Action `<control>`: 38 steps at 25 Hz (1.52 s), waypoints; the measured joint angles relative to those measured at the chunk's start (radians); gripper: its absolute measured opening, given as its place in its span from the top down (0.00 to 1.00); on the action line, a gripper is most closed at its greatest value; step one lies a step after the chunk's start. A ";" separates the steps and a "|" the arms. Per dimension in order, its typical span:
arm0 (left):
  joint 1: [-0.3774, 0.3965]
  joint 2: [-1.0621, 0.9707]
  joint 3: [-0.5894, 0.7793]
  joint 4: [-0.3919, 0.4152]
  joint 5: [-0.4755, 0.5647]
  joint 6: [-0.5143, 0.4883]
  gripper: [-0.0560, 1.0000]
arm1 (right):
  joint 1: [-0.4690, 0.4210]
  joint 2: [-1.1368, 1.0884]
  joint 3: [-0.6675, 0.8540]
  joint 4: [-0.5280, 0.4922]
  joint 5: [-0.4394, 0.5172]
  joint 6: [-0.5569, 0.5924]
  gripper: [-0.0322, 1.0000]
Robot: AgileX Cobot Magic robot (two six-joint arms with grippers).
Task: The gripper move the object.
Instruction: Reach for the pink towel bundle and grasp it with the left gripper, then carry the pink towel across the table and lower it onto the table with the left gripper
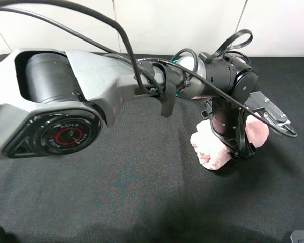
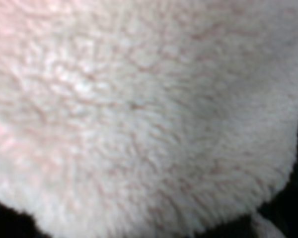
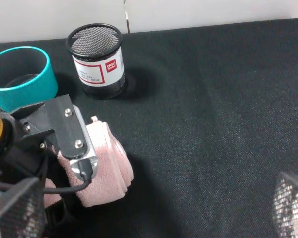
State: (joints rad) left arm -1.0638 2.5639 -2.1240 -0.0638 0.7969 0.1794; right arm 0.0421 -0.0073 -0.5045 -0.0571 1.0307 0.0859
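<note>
Left gripper [image 1: 237, 150], one item: black end piece of the large arm, clamped across the middle of the towel [image 1: 206, 151], so that the cloth bulged out in two lobes, one on either side of the grip. Towel, one: pale pink, fleecy, located directly under that gripper over the black cloth table [image 1: 116, 197]; whether it rested on the cloth or hung just off it could not be told. Its pile filled the left wrist view. Right gripper [image 3: 154, 198], one item: two mesh-textured fingers [image 3: 17, 210] spread wide apart, the towel near one of them. Teal pot [image 3: 22, 74], one: upright, open-topped, near the towel, not touching it. Black mesh pen cup [image 3: 97, 62], one: upright, one red-and-white label, near the towel, just beside the pot.
</note>
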 joint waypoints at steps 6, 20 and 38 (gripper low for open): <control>0.000 0.002 0.000 0.000 0.014 0.000 0.20 | 0.000 0.000 0.000 0.000 0.000 0.000 0.30; 0.000 0.002 0.000 0.003 0.025 -0.002 0.45 | 0.000 0.000 0.000 0.000 0.000 0.000 0.30; 0.000 0.009 -0.239 0.004 0.276 -0.023 0.45 | 0.000 0.000 0.000 0.001 0.000 0.000 0.30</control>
State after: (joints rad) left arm -1.0638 2.5725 -2.3630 -0.0596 1.0732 0.1568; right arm 0.0421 -0.0073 -0.5045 -0.0563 1.0307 0.0859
